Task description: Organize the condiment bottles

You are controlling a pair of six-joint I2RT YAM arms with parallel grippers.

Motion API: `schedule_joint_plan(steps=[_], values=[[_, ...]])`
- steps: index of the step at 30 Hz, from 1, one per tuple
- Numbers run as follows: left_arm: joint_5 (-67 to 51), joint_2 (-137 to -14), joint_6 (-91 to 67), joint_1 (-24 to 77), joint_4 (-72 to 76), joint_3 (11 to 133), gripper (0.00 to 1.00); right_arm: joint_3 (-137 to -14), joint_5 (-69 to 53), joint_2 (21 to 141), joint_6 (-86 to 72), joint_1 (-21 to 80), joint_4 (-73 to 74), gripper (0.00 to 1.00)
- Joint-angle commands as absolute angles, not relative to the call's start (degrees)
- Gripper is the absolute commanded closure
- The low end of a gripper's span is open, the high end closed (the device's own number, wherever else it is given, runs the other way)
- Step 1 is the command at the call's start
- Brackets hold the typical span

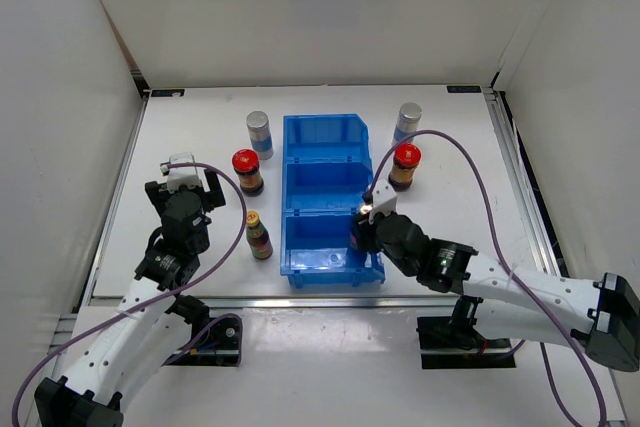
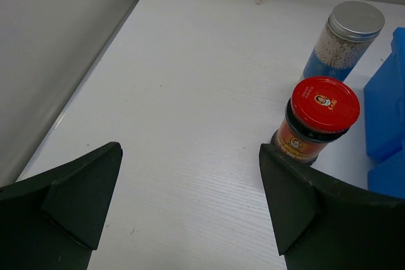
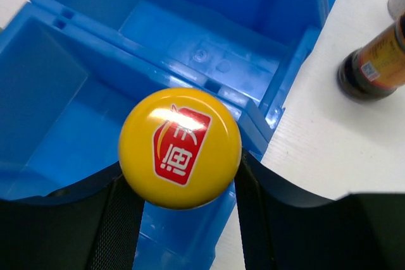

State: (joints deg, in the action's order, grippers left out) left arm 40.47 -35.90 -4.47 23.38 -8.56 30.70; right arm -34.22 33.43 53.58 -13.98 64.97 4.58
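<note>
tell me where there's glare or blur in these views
Right wrist: white glare patch on the cap of the yellow-capped bottle; top external: shiny reflection in the nearest compartment of the blue bin; left wrist: even light, red-lidded jar sharp with a soft shadow.

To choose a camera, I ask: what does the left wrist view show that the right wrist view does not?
Only left wrist: the open left gripper, a silver-capped blue-white shaker and a squat red-lidded dark jar. Only right wrist: the right gripper shut on a slim yellow-capped bottle, plus another dark bottle. Both: the blue plastic bin and the white table.
</note>
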Motion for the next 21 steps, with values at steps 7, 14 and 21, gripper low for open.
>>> schedule_joint_plan(steps=[7, 14, 21], values=[[40.0, -35.7, -4.4, 23.6, -7.9, 30.4, 0.0, -33.2, 40.3, 56.5, -21.3, 65.2, -5.4, 0.95], [39.5, -35.7, -4.4, 23.6, -7.9, 30.4, 0.0, -35.7, 41.0, 59.4, -21.8, 65.2, -3.0, 0.76], [39.5, -35.7, -4.4, 23.6, -7.9, 30.4, 0.0, -35.1, 39.7, 56.4, -21.9, 65.2, -3.6, 0.34]])
